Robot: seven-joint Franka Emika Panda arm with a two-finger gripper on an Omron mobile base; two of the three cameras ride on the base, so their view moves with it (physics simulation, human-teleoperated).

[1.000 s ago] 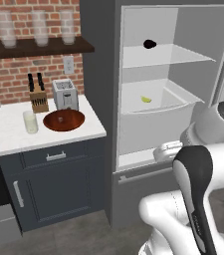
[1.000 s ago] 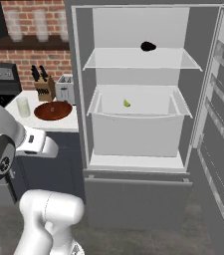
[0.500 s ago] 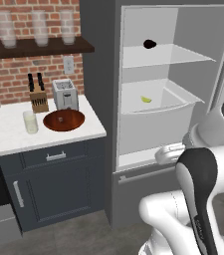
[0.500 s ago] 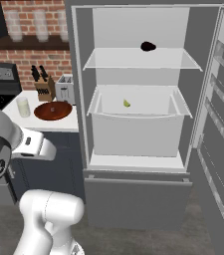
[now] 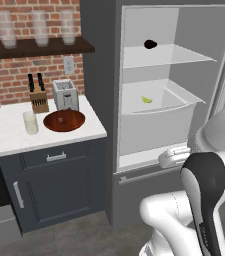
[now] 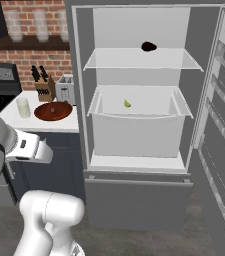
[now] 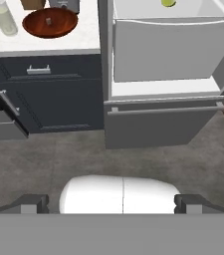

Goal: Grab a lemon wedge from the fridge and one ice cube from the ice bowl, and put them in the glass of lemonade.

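While the fridge (image 6: pixel 149 125) stands open, the lemon wedge (image 6: pixel 127 104) lies on its lower shelf.
End effector (image 7: pixel 111 203) fingers spread apart, empty.

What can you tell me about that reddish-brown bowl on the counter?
The ice bowl is wide, shallow and round, glossy reddish-brown like polished copper. It sits upright on the white countertop, in front of the toaster and knife block, with the glass of lemonade just beside it, apart from it. A small pale lump shows at its middle. Nothing else touches it.

Lemon wedge (image 7: pixel 168 3) in open fridge (image 7: pixel 173 50); ice bowl (image 7: pixel 50 22) leftward
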